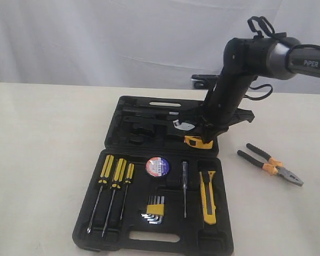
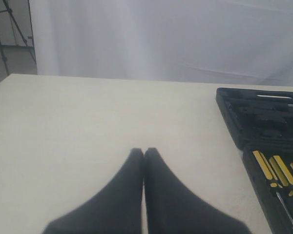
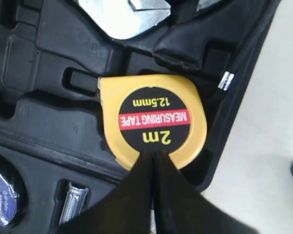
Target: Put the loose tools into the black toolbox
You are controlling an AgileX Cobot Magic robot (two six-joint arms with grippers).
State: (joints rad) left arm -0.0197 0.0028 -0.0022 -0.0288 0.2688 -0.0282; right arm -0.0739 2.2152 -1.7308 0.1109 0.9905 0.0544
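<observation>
- Only the exterior view showed the whole layout. The black toolbox [image 1: 114,125] lay open on the table [image 1: 37,160], with the lid half to the rear and the tray half to the front.
- In that view the utility knife [image 1: 207,196] lay in a slot at the right of the tray. The tape roll [image 1: 157,167] sat in a round recess by the hinge. The screwdrivers [image 1: 113,186] and the hex key set [image 1: 154,209] filled slots at the left and centre.
- The pliers [image 1: 270,165] lay on the table to the right of the toolbox, apart from it. The right wrist view showed only the tip of one handle.
- The tape measure [image 1: 198,142] sat in the lid half, at its front right corner. In the exterior view the right gripper [image 1: 201,132] partly hid it.
- Only the right wrist view showed the face of the tape measure [image 3: 154,114]: a black disc with a red band reading "MEASURING TAPE". It lay flat in a moulded recess beside the toolbox side wall.
- The same view showed the right gripper [image 3: 154,153] clenched, with its fingers [image 3: 132,195] pressed together and nothing between them. The tips sat over the rim of the tape measure; contact could not be determined.
- The right arm [image 1: 256,53] entered from the upper right of the exterior view with the elbow high. The forearm sloped steeply down and leftward to the lid corner.
- The left gripper [image 2: 144,151] appeared only in the left wrist view. It was clenched and empty, above bare table, with the toolbox edge and screwdriver handles beyond it.
</observation>
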